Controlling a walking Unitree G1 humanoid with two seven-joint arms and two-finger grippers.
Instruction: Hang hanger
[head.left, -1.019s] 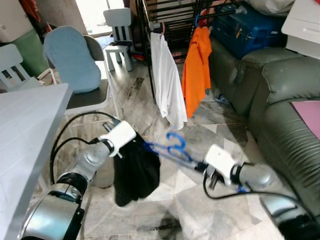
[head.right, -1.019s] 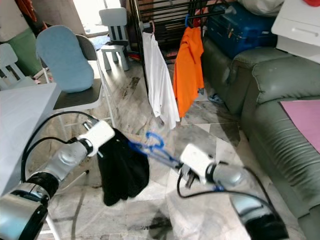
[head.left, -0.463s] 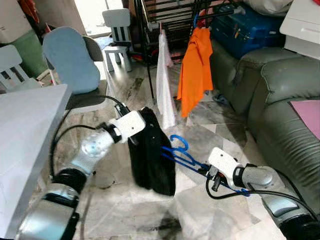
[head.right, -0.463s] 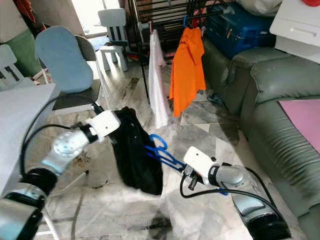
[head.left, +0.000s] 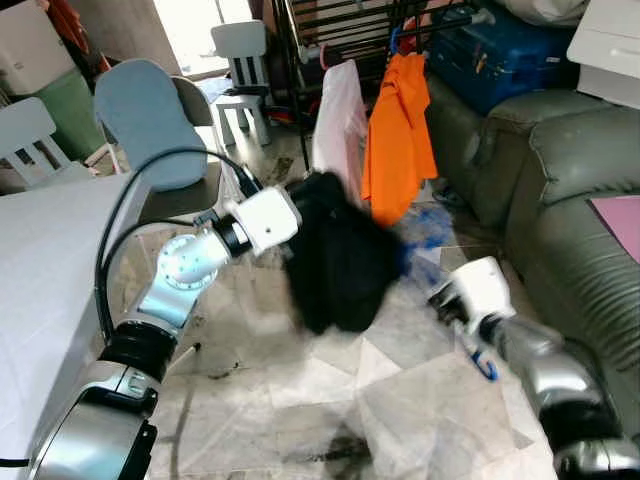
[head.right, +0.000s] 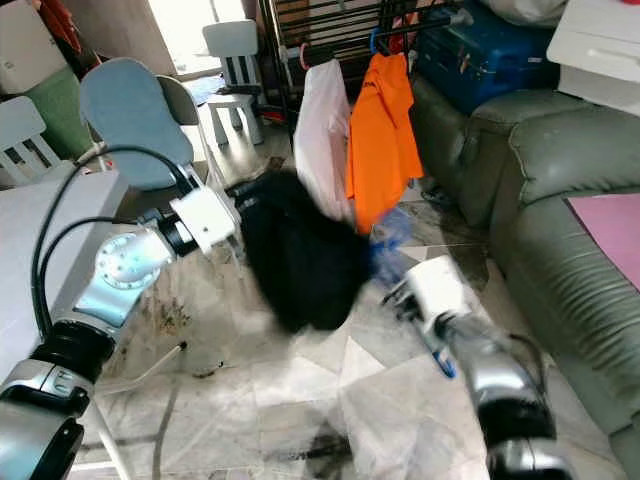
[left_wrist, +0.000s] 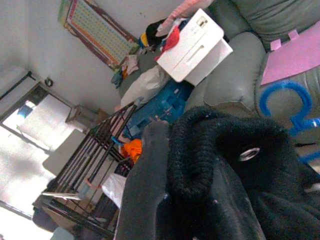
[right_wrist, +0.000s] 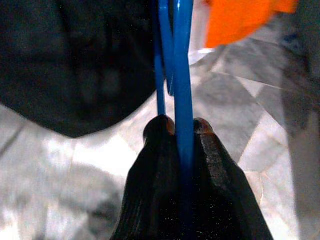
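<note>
Far left: white table (head.left: 50, 260), with a white slatted chair (head.left: 30, 130) behind it. Just beyond, a grey chair with a pale blue cushion (head.left: 150, 120) against its back. Farther off, near the bright doorway, a small white child's chair (head.left: 240, 50). Centre back: white shirt (head.left: 338, 125) and orange shirt (head.left: 398, 140) hanging side by side, touching. Along the right: dark green sofa (head.left: 580, 190) with a pink cloth (head.left: 622, 218) on its seat, a blue suitcase (head.left: 500, 55) resting at its far end, a white drawer unit (head.left: 610, 40) beside that. Underfoot: pale marble floor (head.left: 300, 400), marked with a dark smudge (head.left: 335, 452) close to the camera.
</note>
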